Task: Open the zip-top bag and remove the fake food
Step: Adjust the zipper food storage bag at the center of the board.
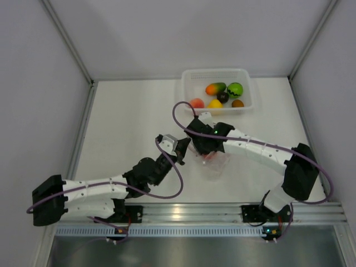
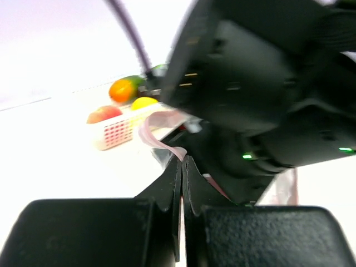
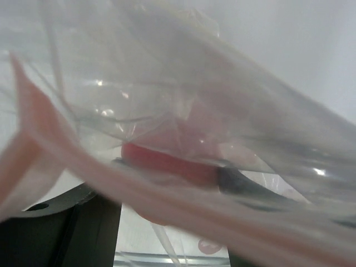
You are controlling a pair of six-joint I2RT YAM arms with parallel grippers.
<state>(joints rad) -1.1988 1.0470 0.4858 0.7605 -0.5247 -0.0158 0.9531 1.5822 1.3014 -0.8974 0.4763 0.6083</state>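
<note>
The clear zip-top bag (image 1: 218, 164) is held up above mid-table. My left gripper (image 1: 182, 149) is shut on its pink zip strip (image 2: 161, 142) at the bag's left edge; in the left wrist view (image 2: 182, 159) the jaws are pressed together on the strip. My right gripper (image 1: 208, 154) reaches into the bag. In the right wrist view (image 3: 169, 167) its fingers flank a pink-red fruit (image 3: 167, 161), seen blurred behind plastic film (image 3: 183, 83). The other fake fruits, among them the mango (image 1: 216, 88), the green one (image 1: 235, 89) and the yellow one (image 1: 215, 104), lie in the tray.
A rigid white tray (image 1: 189, 80) stands at the back centre-right and also shows in the left wrist view (image 2: 114, 132). White walls enclose the table on three sides. The right arm (image 2: 267, 94) fills much of the left wrist view.
</note>
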